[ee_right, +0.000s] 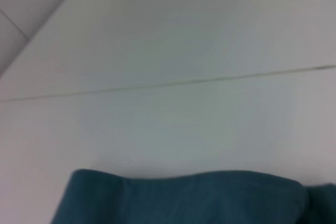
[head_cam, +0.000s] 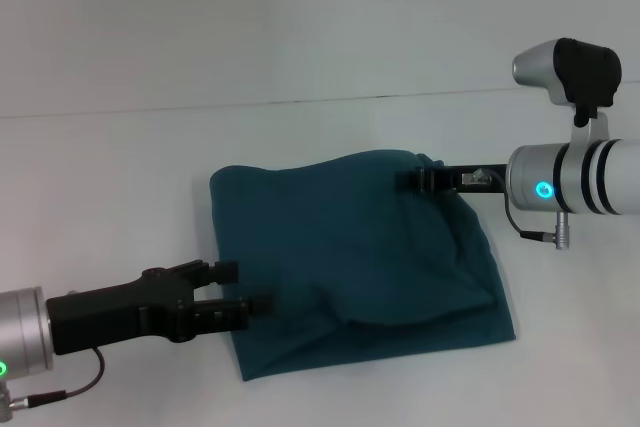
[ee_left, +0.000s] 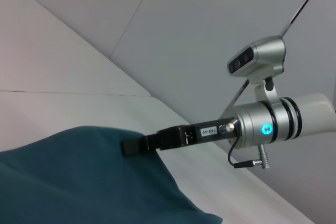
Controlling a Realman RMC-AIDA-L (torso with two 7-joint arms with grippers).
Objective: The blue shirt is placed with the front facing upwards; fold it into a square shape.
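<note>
The blue shirt [head_cam: 355,262] lies in the middle of the head view on the white desk [head_cam: 120,167], already folded into a rough, slightly skewed square. Only plain teal cloth faces up; no lettering or label shows. Its left edge runs fairly straight from the upper left corner down to the lower left corner, the lower edge slants up toward the right, and the right side is rumpled, with a soft ridge curving across the lower right part of the bundle.

The left gripper [head_cam: 245,287] comes in from the lower left of the head view, its black fingers [head_cam: 222,271] reaching over the shirt's left edge. The two fingers stand one above the other with a visible gap between them, so they look released, with no cloth caught between them.

The right gripper [head_cam: 418,181] reaches in from the right of the frame at the shirt's upper right corner, where the cloth rises to a small peak. Its black tip lies against the fabric there, and the left wrist view shows the same gripper [ee_left: 137,145] meeting the raised edge of the shirt [ee_left: 84,182]. Whether its fingers are clenched on the cloth or free of it, I cannot tell.

The right wrist view shows only the shirt's far edge [ee_right: 184,198] low in the frame, with bare desk [ee_right: 168,124] beyond it.
</note>
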